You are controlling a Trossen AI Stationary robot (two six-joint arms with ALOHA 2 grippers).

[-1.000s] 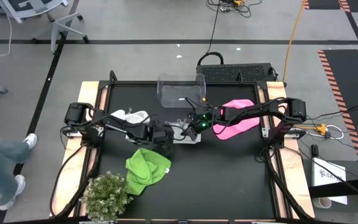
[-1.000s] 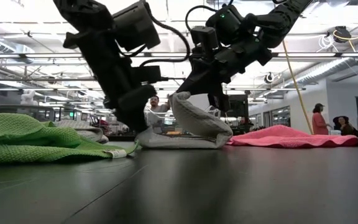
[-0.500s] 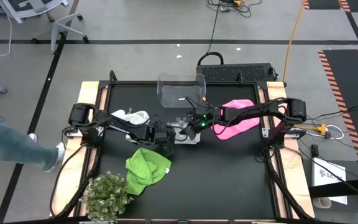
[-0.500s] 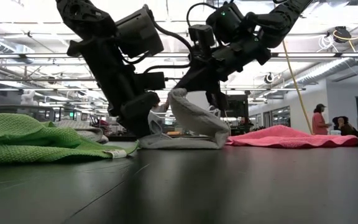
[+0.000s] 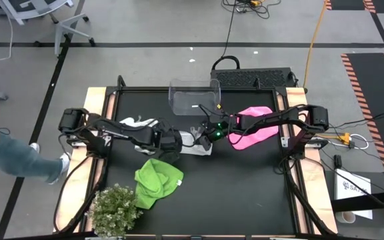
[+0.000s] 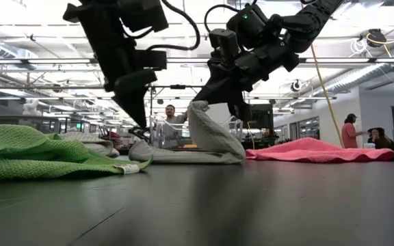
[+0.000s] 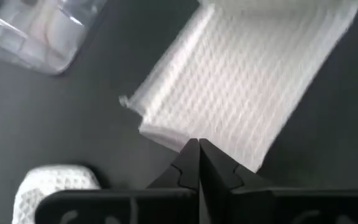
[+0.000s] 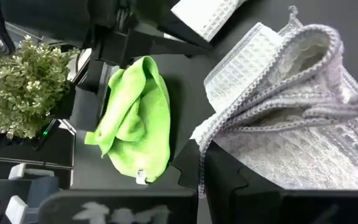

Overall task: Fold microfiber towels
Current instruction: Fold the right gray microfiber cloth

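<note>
Fingers of the right gripper (image 6: 214, 102) pinched shut on the raised edge of the white towel (image 6: 197, 147) at table centre; left gripper (image 7: 197, 149) closed, empty, beside its end. Advice: carry edge across level, align corners.

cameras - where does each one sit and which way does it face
High view: overhead, straight down on the table; both arms show, left hand, right hand.
Low view: table height, level across into the room; both arms drop in from above, right hand lifting the white towel.
Left wrist view: looks past its own shut fingers at that towel's edge.
Right wrist view: past its own fingers pinching the towel toward the green towel and plant.
All four views share the white towel.
</note>
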